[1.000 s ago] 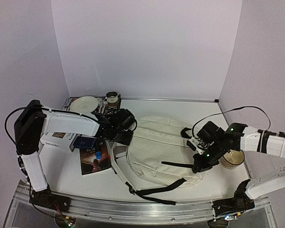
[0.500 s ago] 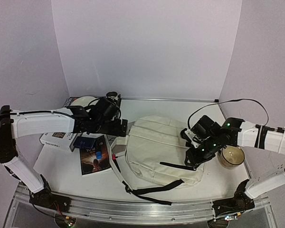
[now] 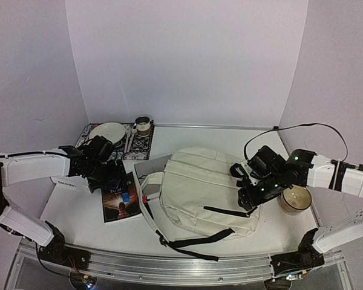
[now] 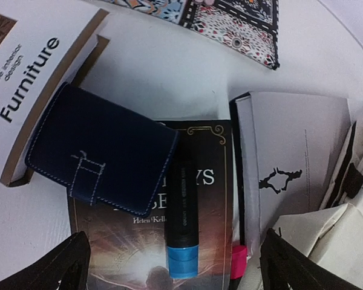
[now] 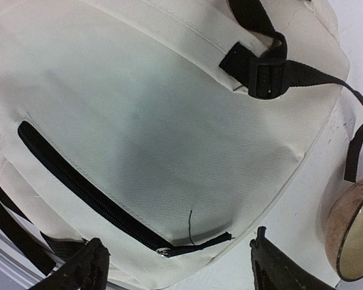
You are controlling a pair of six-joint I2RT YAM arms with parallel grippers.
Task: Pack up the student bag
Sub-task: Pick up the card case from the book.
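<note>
Lilac walls enclose a white table. At its centre the student bag lies flat, long axis roughly 11 to 5 o'clock in the top view. The right tool hovers over the bag's 3 o'clock edge, fingers apart, nothing between them. In its wrist view the black pocket zipper runs 10 to 5 o'clock and appears shut, with the pull nearest the tool. The left tool hangs, fingers wide apart and empty, over a navy wallet and a blue-capped marker on a dark book. From there the bag lies at 3 o'clock. Judgement: the left arm is nearer the loose items, the right arm nearer the zipper.
</note>
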